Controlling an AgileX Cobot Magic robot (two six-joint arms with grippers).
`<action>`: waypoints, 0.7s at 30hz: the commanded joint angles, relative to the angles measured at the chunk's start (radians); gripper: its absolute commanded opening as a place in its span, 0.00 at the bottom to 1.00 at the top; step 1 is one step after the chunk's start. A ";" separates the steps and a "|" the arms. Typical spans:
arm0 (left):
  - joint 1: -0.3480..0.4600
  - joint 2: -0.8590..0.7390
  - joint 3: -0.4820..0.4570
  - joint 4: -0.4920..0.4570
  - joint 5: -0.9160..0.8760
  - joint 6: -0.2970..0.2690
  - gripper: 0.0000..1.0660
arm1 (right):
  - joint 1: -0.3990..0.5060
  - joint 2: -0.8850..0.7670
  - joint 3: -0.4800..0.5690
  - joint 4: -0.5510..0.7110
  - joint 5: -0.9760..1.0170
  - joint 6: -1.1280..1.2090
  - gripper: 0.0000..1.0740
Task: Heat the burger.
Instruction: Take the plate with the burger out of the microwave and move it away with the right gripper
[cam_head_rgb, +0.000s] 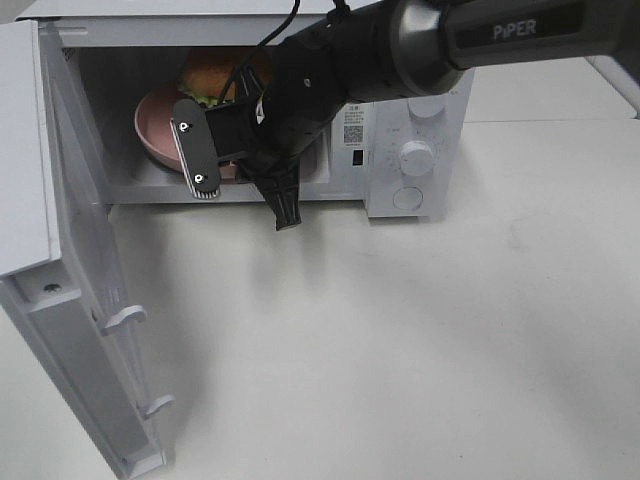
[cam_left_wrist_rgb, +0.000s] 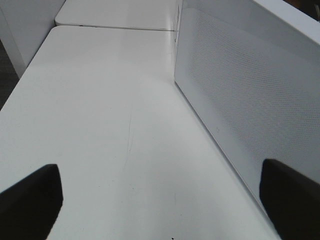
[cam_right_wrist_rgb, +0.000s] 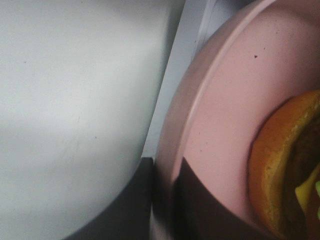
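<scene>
Just beyond the fingertips of the right claw (cam_right_wrist_rgb: 162, 172): the burger (cam_head_rgb: 222, 68), lying on the pink plate (cam_right_wrist_rgb: 220, 100), not touched by the fingers. Pressed together on the rim of that plate, with one finger on each side of it. Plate and burger both inside the microwave (cam_head_rgb: 415, 120), with its door (cam_head_rgb: 40, 180) swung wide open to one side of the claw. Spread fully and holding nothing: the left claw (cam_left_wrist_rgb: 160, 200), hanging over the white table (cam_left_wrist_rgb: 100, 125), just beside a perforated white wall (cam_left_wrist_rgb: 235, 100). No burger anywhere near this claw.
</scene>
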 joint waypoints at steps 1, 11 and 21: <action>0.001 -0.017 -0.001 0.002 -0.001 -0.004 0.94 | 0.001 -0.087 0.098 -0.045 -0.113 -0.018 0.00; 0.001 -0.017 -0.001 0.002 -0.001 -0.004 0.94 | 0.001 -0.204 0.299 -0.045 -0.231 -0.018 0.00; 0.001 -0.017 -0.001 0.002 -0.001 -0.004 0.94 | 0.001 -0.315 0.479 -0.045 -0.292 -0.018 0.00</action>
